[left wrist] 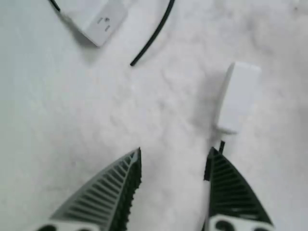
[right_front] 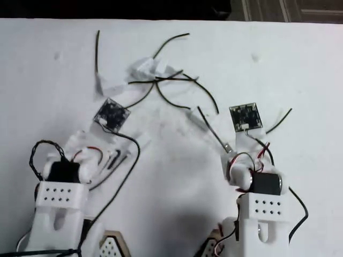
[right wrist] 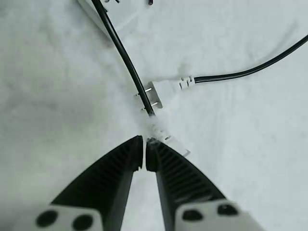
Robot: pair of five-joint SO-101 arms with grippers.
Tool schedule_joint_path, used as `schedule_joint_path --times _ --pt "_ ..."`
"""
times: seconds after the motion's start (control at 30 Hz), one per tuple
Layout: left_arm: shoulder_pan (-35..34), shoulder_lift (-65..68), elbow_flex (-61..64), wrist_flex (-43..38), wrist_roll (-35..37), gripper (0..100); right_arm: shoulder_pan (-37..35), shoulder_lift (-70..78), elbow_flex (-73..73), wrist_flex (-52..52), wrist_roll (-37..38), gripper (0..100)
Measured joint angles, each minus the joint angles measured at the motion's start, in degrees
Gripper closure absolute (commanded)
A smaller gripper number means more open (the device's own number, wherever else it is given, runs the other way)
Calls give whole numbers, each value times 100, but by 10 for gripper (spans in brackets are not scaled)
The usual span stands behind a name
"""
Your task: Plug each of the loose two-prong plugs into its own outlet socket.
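L gripper (left wrist: pixel 173 161) gapes wide and empty, a white corded block (left wrist: pixel 239 94) just past one fingertip. R gripper (right wrist: pixel 144 154) is nearly closed (slim gap only). A two-prong plug (right wrist: pixel 156 94) lies just beyond it, and we can't tell if it pinches the black cord (right wrist: pixel 120 48).

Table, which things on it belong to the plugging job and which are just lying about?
Job:
plug
second plug, close by the first
socket
white block, probably another socket
cable

Lying about:
hexagonal pieces at the near edge, apparently no part of the plugging
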State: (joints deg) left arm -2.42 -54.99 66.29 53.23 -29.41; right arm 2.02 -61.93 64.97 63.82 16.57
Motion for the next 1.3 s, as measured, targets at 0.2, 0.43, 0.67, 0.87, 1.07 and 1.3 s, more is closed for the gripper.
schedule_joint_path --times 0.2,0.43,0.67,0.87,1.07,1.3 --pt "105 0 264 -721 53 733 -9 0 0 0 0 980" --pt "176 0 255 -818 387 732 -9 0 0 0 0 980" --pt "176 1459 -1055 -510 396 732 -9 0 0 0 0 979" --pt "229 3684 -2303 -378 396 732 0 0 26 0 0 978" --pt "651 4747 -2611 -352 396 766 -9 0 26 0 0 978" --pt "1538 4334 -2505 299 404 793 -9 0 26 0 0 978"
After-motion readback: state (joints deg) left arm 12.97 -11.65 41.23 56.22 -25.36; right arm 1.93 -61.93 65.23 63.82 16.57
